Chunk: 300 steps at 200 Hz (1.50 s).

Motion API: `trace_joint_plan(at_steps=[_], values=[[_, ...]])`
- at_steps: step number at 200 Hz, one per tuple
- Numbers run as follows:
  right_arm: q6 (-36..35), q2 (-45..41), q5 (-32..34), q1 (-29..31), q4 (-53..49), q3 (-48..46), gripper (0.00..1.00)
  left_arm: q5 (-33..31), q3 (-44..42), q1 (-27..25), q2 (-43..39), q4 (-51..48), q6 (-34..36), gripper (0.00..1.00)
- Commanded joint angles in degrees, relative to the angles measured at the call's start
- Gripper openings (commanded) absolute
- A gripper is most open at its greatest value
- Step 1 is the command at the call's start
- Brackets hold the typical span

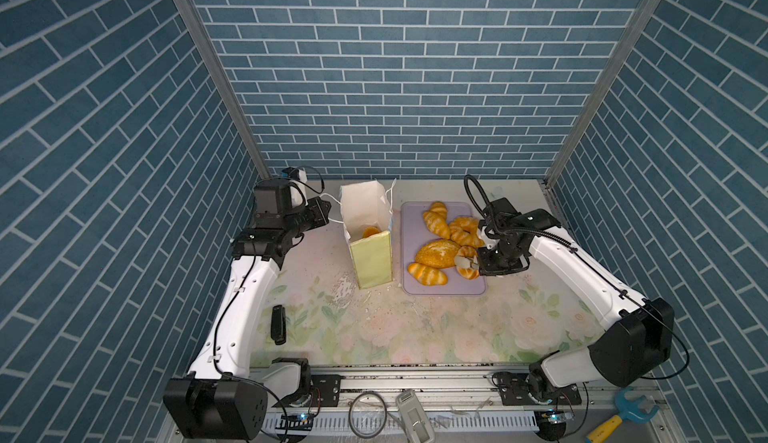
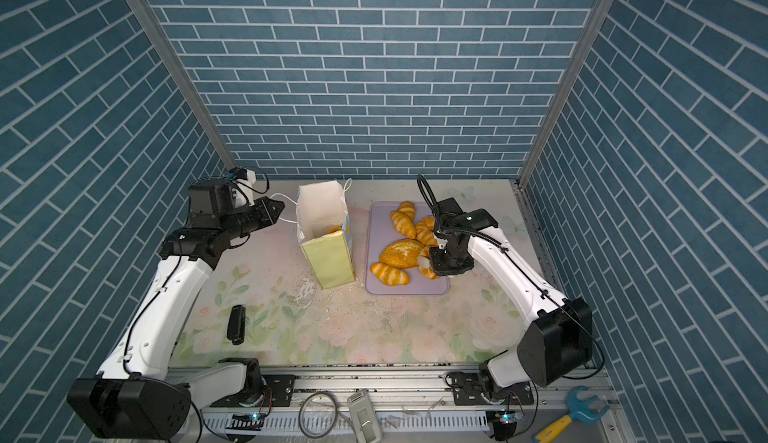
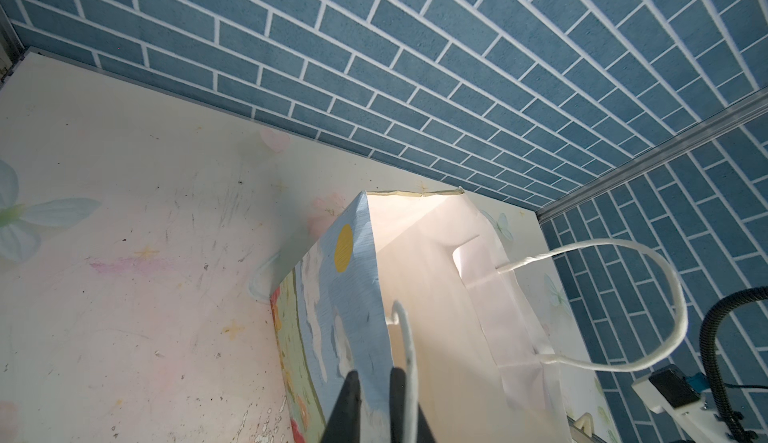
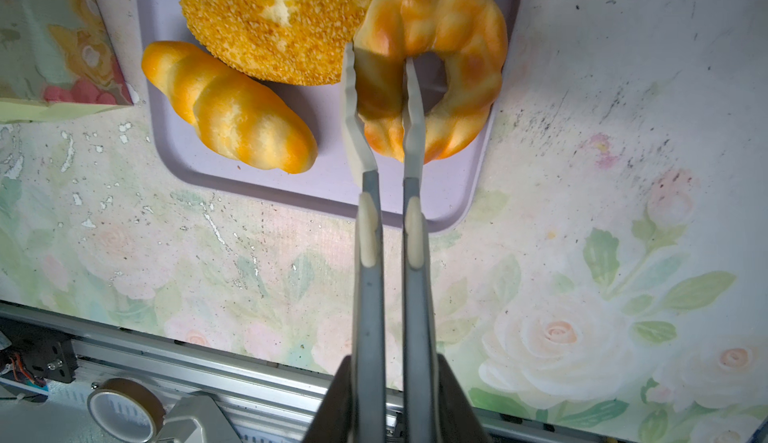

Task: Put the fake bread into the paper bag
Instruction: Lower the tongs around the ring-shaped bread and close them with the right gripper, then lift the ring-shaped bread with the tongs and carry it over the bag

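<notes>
Since only one pastry (image 1: 370, 232) shows in the paper bag (image 1: 371, 259) (left gripper (image 3: 374, 374) through its handle), most is left: right gripper (image 4: 379, 56) clamps a twisted ring (image 4: 457, 25) on the tray (image 1: 444, 289).

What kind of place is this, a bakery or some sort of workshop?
Probably a robot test booth, not a real bakery: printed brick wall panels in metal framing, two robot arms mounted on an aluminium rail, and glossy toy bread on a lilac tray.
</notes>
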Motion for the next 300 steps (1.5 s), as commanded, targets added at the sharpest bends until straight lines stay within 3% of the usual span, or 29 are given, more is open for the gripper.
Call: trace_joint_plan(at_steps=[1, 71, 122, 208, 250, 300], values=[[-0.2, -1.9, 2.9, -0.2, -2.0, 2.5, 0.23, -0.4, 0.3, -0.2, -0.7, 1.3, -0.2, 0.16], [-1.6, -6.0, 4.3, 0.2, -7.1, 14.6, 0.20, -0.3, -0.2, -0.2, -0.3, 2.0, -0.3, 0.16], [-4.3, -6.3, 3.8, 1.6, -4.9, 23.7, 0.19, -0.4, -0.4, -0.2, -0.3, 2.1, -0.5, 0.16], [-20.0, 5.1, 6.3, 14.9, 5.3, 47.0, 0.18, -0.6, -0.9, -1.1, -0.6, 2.4, -1.3, 0.16], [-27.1, 8.3, 4.4, 21.8, 13.3, 50.0, 0.17, -1.1, -1.6, -1.6, -1.5, 2.4, -1.6, 0.16], [-28.3, 11.5, -2.3, 24.5, 14.0, 48.8, 0.18, -1.8, -2.1, -1.6, -2.7, 2.0, -1.6, 0.16]])
